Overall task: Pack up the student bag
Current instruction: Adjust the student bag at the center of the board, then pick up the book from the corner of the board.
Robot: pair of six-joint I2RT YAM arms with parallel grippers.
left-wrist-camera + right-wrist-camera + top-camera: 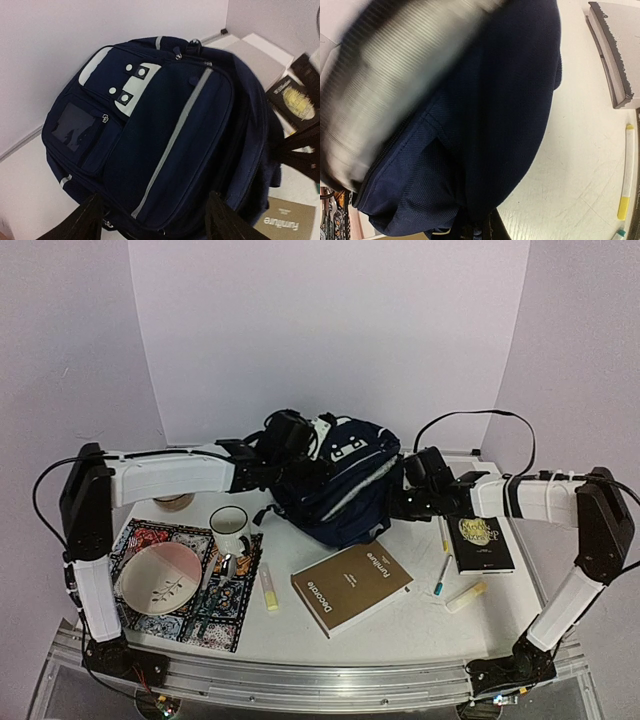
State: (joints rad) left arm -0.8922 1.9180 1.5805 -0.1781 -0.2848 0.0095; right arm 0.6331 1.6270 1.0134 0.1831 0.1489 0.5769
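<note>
Left claw (158,222) hangs released, its two black fingers (89,220) spread wide above the large dark navy fabric student bag (165,125) with white stripe trim, which lies directly beneath it. Right claw (481,231) is clenched on a fold of the bag's side fabric. Nearer the bases than both claws, a tan rectangular book (352,587) lies on the white table (400,635).

left end effector (154,202) — spread wide | right end effector (480,228) — clamped tight
</note>
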